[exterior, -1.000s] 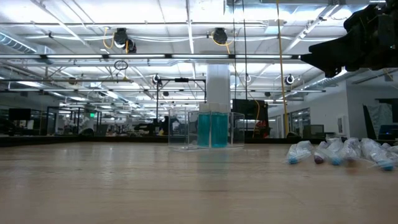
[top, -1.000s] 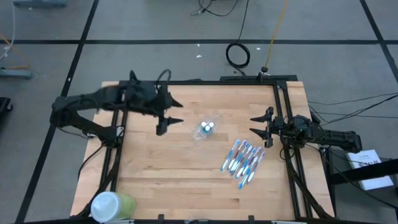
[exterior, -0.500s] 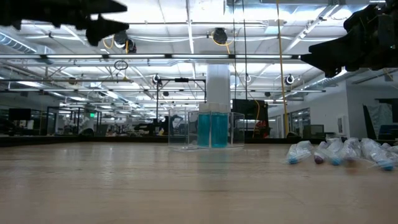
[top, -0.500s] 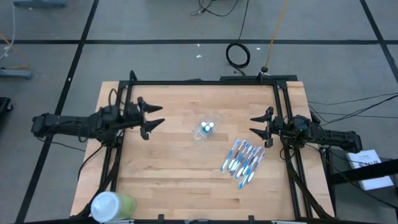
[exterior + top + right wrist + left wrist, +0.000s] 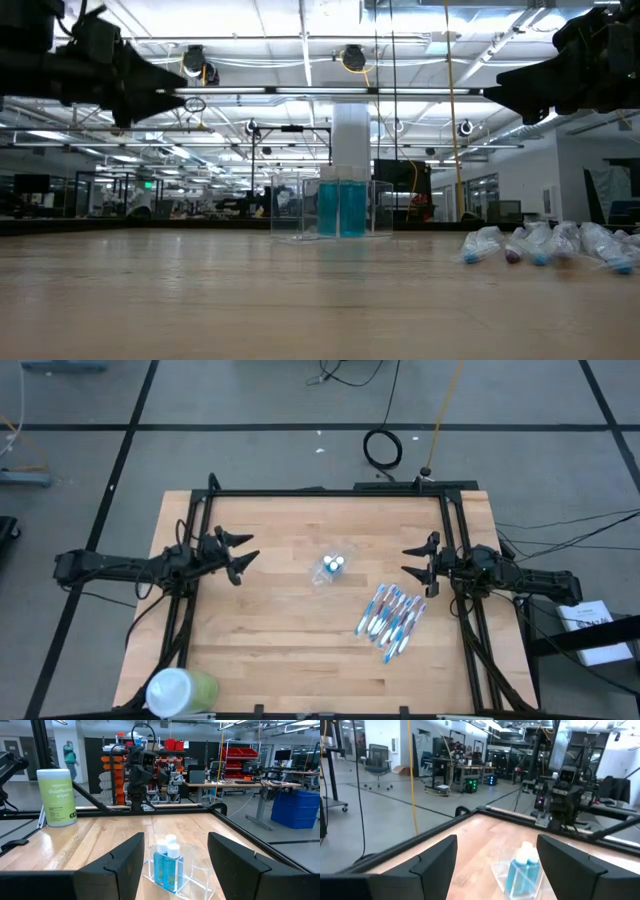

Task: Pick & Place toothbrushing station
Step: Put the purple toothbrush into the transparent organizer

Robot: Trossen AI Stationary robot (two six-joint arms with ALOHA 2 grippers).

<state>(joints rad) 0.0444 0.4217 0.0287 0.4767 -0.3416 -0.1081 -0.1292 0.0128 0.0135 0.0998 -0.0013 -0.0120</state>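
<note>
A small clear plastic cup [image 5: 330, 567] stands on its base mid-table, with white-capped teal tubes [image 5: 340, 208] upright inside. It also shows in the left wrist view [image 5: 520, 870] and the right wrist view [image 5: 170, 862]. Several blue-and-white toothbrushes [image 5: 392, 615] lie side by side on the wood to the cup's near right; they also show in the low view [image 5: 545, 243]. My left gripper [image 5: 240, 553] is open and empty at the table's left side, pointing at the cup. My right gripper [image 5: 415, 565] is open and empty at the right side, also facing the cup.
A green canister with a white lid [image 5: 180, 690] stands at the near left corner and shows in the right wrist view [image 5: 56, 796]. A black frame [image 5: 330, 492] runs along the table's far and side edges. Bare wood lies between each gripper and the cup.
My left gripper has drawn back from beside the cup toward the table's left edge. It has come down and tipped from pointing downward to level. It stays open and empty. The cup, the toothbrushes and my right arm have kept still.
</note>
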